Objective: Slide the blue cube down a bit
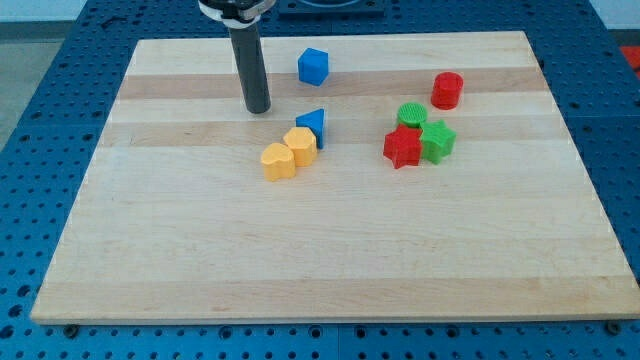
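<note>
Now resting my tip (pixel 259 108) on the wooden worktop (pixel 330 260), toward the view's upper left. No fingers on this rod, so holding nothing. Standing left of and slightly below the blue cube (pixel 313 66), apart from it, near the top edge. Sitting lower, blue triangle (pixel 313 124) touching one of two yellow blocks (pixel 289 153). Clustering at the view's right: green cylinder (pixel 411 114), red star (pixel 402 147), green star (pixel 437 141). Keeping apart above them, red cylinder (pixel 447 90).

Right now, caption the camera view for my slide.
My tip rests left of and below the blue cube.
</note>
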Available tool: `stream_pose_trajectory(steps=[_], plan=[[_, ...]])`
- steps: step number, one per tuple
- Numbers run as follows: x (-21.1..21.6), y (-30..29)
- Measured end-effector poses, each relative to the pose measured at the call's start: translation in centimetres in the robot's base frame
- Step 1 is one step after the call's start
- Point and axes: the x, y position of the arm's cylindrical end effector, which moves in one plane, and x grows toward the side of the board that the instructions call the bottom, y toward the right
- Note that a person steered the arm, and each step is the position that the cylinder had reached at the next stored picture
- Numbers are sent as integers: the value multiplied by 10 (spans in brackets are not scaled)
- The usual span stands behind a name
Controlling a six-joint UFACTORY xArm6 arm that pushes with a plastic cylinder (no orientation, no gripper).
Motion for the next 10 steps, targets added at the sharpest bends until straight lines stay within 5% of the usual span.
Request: stream_pose_trajectory(steps=[3, 4, 6, 10], plan=[[-5, 2], [-93, 18], [-124, 20], [-100, 91]])
